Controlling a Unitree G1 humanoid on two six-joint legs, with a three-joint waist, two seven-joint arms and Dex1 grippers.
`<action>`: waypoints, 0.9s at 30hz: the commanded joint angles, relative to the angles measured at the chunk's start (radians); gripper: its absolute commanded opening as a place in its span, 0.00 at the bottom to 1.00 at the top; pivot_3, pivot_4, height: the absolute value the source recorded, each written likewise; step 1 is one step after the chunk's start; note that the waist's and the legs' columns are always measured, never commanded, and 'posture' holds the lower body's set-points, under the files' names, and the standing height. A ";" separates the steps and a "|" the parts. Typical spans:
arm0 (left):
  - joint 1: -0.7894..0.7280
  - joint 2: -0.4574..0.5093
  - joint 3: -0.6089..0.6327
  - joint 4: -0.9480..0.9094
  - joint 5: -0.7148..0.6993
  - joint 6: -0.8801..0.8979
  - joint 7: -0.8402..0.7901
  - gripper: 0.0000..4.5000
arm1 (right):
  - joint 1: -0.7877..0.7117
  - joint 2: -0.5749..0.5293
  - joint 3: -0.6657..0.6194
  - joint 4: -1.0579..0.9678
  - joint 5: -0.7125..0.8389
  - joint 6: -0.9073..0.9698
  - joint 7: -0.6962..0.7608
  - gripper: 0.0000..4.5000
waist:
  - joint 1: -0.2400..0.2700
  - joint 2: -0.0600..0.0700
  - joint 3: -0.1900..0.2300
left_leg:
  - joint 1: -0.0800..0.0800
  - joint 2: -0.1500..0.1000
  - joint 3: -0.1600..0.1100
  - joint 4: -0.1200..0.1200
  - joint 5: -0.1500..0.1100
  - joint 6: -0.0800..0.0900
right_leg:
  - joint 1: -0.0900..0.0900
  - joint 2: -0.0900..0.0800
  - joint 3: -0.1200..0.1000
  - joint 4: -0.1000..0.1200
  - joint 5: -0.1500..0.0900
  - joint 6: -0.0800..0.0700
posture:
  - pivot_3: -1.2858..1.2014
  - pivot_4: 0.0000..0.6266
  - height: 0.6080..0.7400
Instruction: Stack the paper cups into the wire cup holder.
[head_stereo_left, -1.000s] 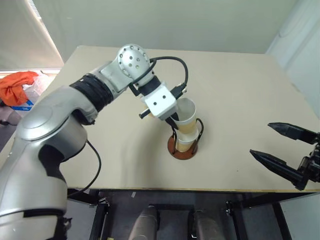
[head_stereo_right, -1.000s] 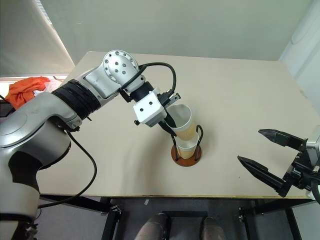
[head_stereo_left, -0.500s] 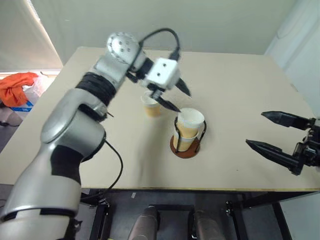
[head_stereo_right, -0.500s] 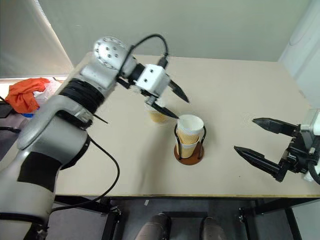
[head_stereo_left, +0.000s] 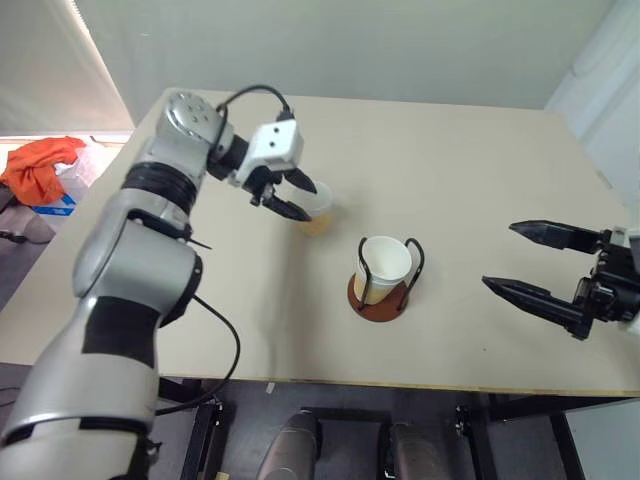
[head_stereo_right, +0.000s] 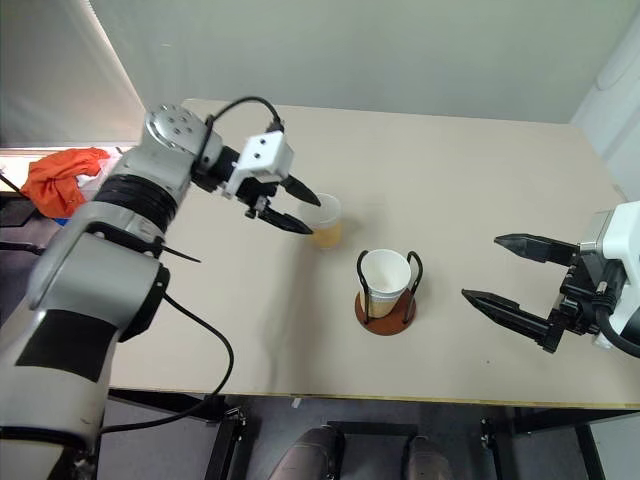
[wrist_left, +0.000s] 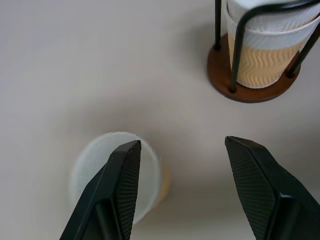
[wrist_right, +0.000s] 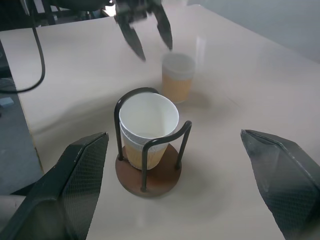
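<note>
Nearest us, the right gripper (head_stereo_right: 520, 275) hangs over the counter's (head_stereo_right: 470, 170) near right edge with its black fingers spread wide and nothing between them, just as it was a second ago.

Moving in, the wire cup holder (head_stereo_left: 381, 290) stands mid-counter on its reddish-brown disc, and that is where the change shows: two paper cups (head_stereo_left: 384, 266) are now nested inside the black loops, upright, white rim on top and the tan ribbed wall of the lower one peeking out below. A second ago the left gripper was pressing the upper cup down into it; now that cup sits free.

Further back, the left gripper (head_stereo_right: 292, 208) has let go and swung away to the last cup (head_stereo_right: 326, 220), which stands upright on the counter near the holder, on its far left side. Its fingers are parted and empty, poised just above and beside that cup's rim. So I'd call it two in, one to go, with the final pickup coming up.
</note>
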 joint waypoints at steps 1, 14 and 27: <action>0.005 -0.011 0.030 0.009 0.115 -0.007 0.127 0.65 | 0.017 0.010 -0.061 -0.049 0.031 0.015 -0.028 1.00 | -0.001 0.000 0.000 | 0.000 0.001 0.000 0.000 0.000 0.000 | 0.000 -0.001 0.000 0.000 0.000 0.000 | 0.52 0.24 1.00; 0.063 -0.077 0.061 0.034 0.363 0.000 0.378 0.61 | 0.111 0.014 -0.212 -0.121 0.120 0.067 -0.095 1.00 | -0.001 -0.001 0.000 | 0.002 -0.001 0.003 0.001 0.000 0.002 | 0.000 0.000 0.003 0.000 -0.001 0.002 | 0.52 0.24 1.00; 0.013 -0.052 0.193 0.022 0.361 -0.003 0.115 0.01 | 0.080 0.005 -0.161 -0.080 0.070 0.033 -0.079 1.00 | -0.003 -0.001 0.000 | 0.004 -0.004 0.009 0.001 -0.001 0.007 | 0.000 0.001 0.012 0.000 -0.002 0.007 | 0.52 0.24 1.00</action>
